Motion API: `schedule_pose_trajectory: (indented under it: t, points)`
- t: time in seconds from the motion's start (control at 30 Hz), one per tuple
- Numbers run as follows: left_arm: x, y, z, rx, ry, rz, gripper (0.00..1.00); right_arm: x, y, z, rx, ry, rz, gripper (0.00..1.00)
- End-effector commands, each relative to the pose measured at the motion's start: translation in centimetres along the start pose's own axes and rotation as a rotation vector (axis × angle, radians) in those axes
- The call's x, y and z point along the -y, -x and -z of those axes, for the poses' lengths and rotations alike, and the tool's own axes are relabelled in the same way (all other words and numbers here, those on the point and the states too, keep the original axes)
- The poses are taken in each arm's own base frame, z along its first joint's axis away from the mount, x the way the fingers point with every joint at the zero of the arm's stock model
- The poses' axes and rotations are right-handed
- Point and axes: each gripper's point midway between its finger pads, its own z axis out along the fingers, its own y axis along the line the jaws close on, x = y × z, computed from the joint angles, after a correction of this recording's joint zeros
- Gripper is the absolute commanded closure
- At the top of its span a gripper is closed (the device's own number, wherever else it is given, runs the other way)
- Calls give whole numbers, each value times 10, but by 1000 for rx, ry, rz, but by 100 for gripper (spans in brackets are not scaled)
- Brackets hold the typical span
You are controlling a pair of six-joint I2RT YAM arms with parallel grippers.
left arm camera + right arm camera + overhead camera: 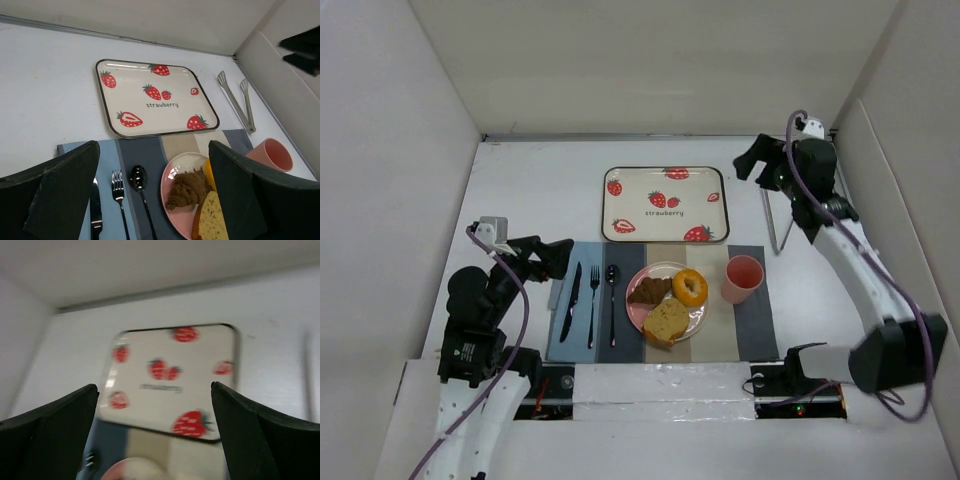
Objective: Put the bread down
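Three breads, a loaf slice point(666, 322), brown wedge point(649, 291) and glazed donut point(690, 287), sit on the pink plate point(632, 312); left end effector point(563, 258) and right end effector point(747, 163) both spread apart, empty.

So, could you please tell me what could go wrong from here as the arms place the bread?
1. The tan loaf slice, dark brown wedge and orange glazed donut crowd together on the pink plate; grasping one could push another off.
2. The pink cup stands right beside the plate, so the open right gripper might topple it reaching in.
3. The metal tongs lie close to that gripper and could be swept aside.
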Motion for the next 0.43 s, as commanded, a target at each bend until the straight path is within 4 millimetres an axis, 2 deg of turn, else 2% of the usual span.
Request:
schedule_pose_trajectory:
  t: [0.0, 0.03, 0.07, 0.1, 0.13, 0.17, 0.2, 0.23, 0.27, 0.3, 0.33, 0.4]
  points:
    - [1, 20, 0, 56, 21, -3, 14, -123, 19, 87, 167, 502, -5, 0]
    - [0, 22, 1, 62, 28, 0, 13, -133, 29, 128, 249, 552, 9, 0]
    - [-1, 23, 1, 67, 34, 1, 13, -149, 20, 152, 265, 610, 16, 0]
    - [-2, 24, 1, 73, 42, -1, 13, -139, 5, 156, 271, 580, 3, 0]
    - [-1, 28, 3, 89, 43, 2, 13, -138, 15, 191, 349, 623, -14, 0]
    - [-1, 30, 3, 97, 44, 7, 13, -137, 9, 204, 344, 643, -31, 0]
    - [0, 32, 4, 103, 41, 7, 13, -132, 7, 212, 355, 637, -45, 0]
    - [2, 38, 4, 121, 38, 6, 13, -123, -7, 221, 337, 641, -54, 0]
    - [2, 38, 4, 122, 38, 5, 13, -121, -4, 229, 352, 650, -58, 0]
    - [3, 39, 4, 123, 34, 6, 13, -120, -7, 233, 351, 664, -68, 0]
    - [3, 40, 3, 125, 38, 10, 14, -118, -19, 230, 329, 668, -66, 0]
    - [1, 42, 1, 126, 47, 20, 12, -116, -21, 233, 332, 676, -72, 0]
